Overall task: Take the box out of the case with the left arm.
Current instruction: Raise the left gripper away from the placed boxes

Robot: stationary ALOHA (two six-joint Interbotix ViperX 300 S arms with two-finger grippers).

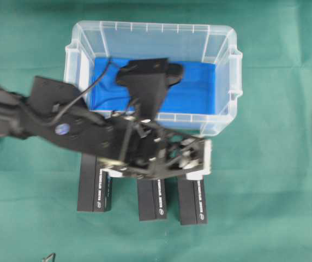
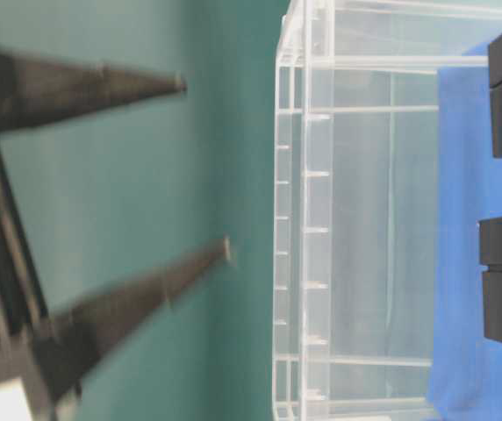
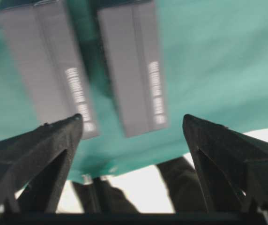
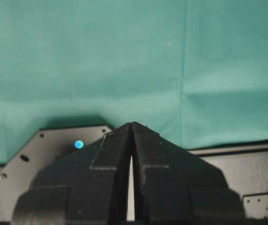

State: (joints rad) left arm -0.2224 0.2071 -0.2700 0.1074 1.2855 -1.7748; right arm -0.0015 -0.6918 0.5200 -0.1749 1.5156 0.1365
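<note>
Nearest the lower edge of the overhead view, three black boxes are seen lying side by side on the green-covered surface (image 1: 276, 164): a left box (image 1: 94, 188), a middle box (image 1: 152, 199) and a right box (image 1: 192, 201), each with white lettering along its length. Their upper ends are overlapped in that view by the left arm (image 1: 47, 112), which is stretched in from the left edge with loose cables along it. The left pincer (image 1: 197, 158) is carried at its end, just in front of the case; its fingers (image 3: 45, 150) are seen widely spread in the left wrist view, nothing being held between them, with two of the boxes visible beyond the tips.

Farther back, the case (image 1: 221, 65) is set on the surface, a clear tub with a bright blue lining on its floor. In the overhead view no box can be made out on the visible part of the lining, much of which is hidden by the arm's camera mount.

The right pincer (image 4: 131, 129) is shown only in its own wrist view, its fingers pressed together above the green cloth.
</note>
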